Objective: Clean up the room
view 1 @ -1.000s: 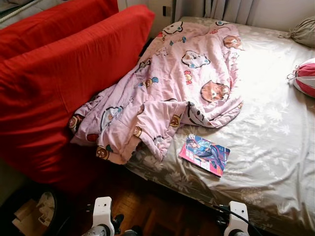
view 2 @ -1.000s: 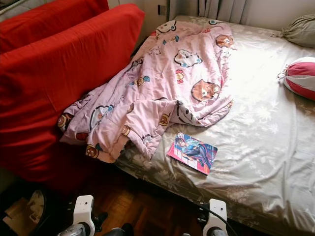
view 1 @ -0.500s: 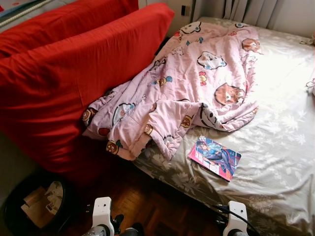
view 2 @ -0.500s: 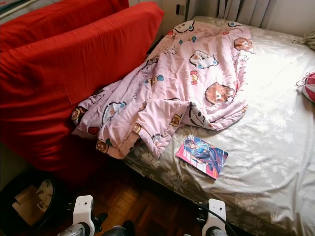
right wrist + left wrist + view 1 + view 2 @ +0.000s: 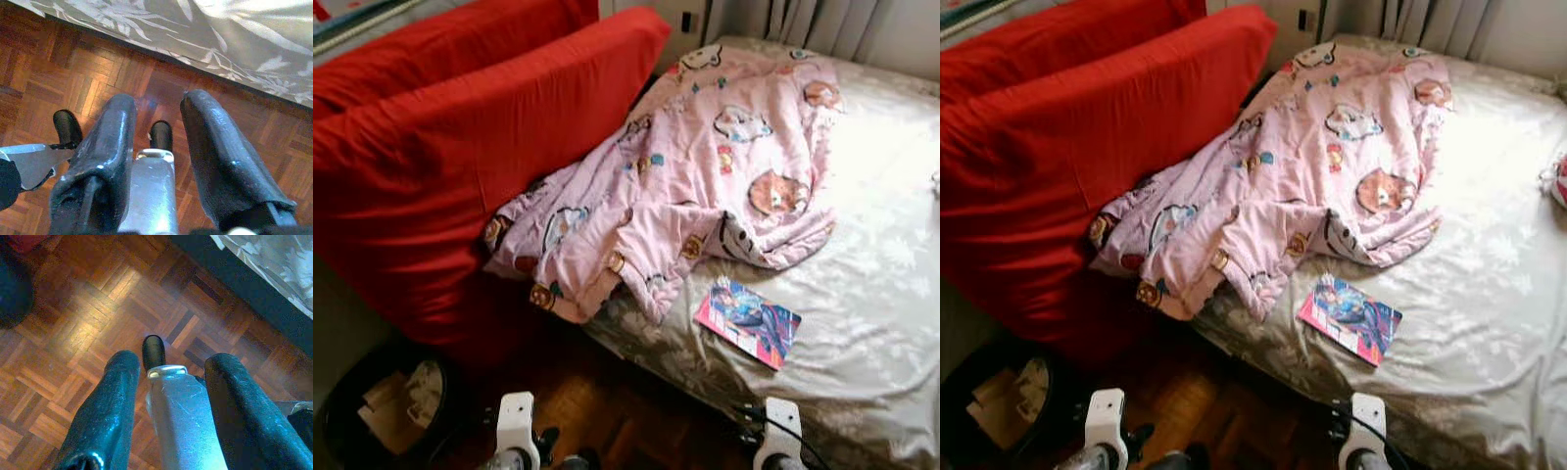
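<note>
A pink blanket [image 5: 705, 186] lies crumpled on the bed [image 5: 881, 294], one end spilling against a red cushion [image 5: 460, 166]; a thin book [image 5: 747, 321] rests just beside it. The blanket looks soft and light: pinch a raised fold. Left end effector [image 5: 166, 396] and right end effector [image 5: 159, 147] hang with fingers apart over the floor.

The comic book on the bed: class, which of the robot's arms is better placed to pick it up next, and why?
Probably the right. The comic book lies near the bed's near edge, just above the right arm. The right end effector hangs open over the floor.
</note>
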Robot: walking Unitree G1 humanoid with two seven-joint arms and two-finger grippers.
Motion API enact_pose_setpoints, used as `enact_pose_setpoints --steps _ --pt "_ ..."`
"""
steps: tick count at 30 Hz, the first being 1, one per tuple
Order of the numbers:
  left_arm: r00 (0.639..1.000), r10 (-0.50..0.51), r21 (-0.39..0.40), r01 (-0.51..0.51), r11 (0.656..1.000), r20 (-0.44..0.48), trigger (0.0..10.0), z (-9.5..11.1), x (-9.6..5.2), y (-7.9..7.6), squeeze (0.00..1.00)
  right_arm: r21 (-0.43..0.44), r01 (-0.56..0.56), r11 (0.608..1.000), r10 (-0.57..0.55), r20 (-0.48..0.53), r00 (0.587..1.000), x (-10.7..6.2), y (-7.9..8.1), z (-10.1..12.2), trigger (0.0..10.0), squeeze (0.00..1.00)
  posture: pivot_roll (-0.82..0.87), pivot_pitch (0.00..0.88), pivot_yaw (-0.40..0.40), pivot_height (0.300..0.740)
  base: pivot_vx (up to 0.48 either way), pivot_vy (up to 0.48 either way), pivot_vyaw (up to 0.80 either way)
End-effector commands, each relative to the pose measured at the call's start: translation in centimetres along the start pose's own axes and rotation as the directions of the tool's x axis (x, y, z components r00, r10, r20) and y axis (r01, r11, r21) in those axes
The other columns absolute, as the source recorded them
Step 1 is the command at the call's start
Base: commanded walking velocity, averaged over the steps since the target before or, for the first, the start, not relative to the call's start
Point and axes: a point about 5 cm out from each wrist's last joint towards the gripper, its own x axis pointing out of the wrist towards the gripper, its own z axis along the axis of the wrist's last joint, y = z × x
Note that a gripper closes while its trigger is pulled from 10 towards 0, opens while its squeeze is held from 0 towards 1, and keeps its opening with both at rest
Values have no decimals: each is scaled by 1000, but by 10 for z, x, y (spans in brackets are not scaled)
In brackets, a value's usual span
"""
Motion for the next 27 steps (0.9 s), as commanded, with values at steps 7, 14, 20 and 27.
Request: enact_pose_setpoints --steps 7,14,20,27 --pt "1000 8 -3 -8 1000 -27 10000 -11 -3 4 0 7 1 1000 -1 -12 1000 -1 0 -6 10000 0 -51 165 23 740 292 0 0" --pt "1000 -1 9 1 1000 -8 10000 -10 -3 4 0 8 1 1000 -1 6 1000 -1 1 -4 10000 0 -56 152 26 740 290 0 0" --pt "999 -8 -17 9 1000 40 10000 -8 -4 4 0 13 -8 1000 7 71 997 1 2 10 10000 0 -58 146 29 740 0 0 0" --pt "938 -74 1 78 997 338 10000 68 1 -2 0 10 -19 1000 16 294 956 2 4 58 10000 0 -44 132 26 740 0 0 0"
